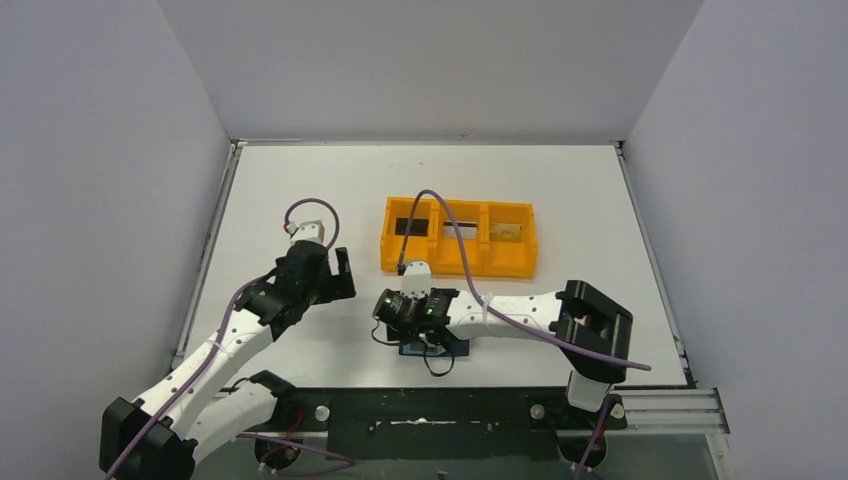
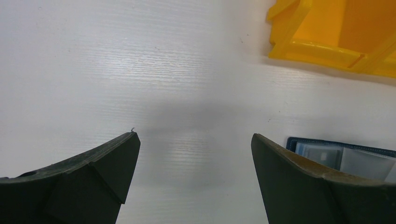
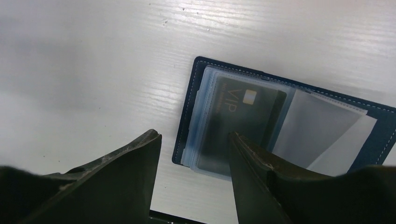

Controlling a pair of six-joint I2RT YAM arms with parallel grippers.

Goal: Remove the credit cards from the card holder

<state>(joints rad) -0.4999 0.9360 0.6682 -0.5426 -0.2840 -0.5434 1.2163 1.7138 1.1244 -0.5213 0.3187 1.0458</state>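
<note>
While my right end effector hangs low over the open card holder, its fingers stand apart w/ nothing clamped. The outer fingertip is off the holder's edge, above bare bench. The inner fingertip sits over a dark "VIP" credit card, which is tucked in a clear sleeve. Can't tell if that tip touches yet.

My left end effector is spread wide and empty. The holder's corner is just outside its right finger, and the orange tray is ahead and to the right.

Handling, as I judge it: the card is thin, stiff, light and slick, and the sleeve is floppy plastic. The holder is prob. light enough to slide or lift along w/ the card. Best hold is a pinch across the card's faces at whichever short edge shows at the sleeve mouth, but I can't tell which side opens. A flat drag w/ one pad may start it out. The left could pin the navy cover meanwhile.
</note>
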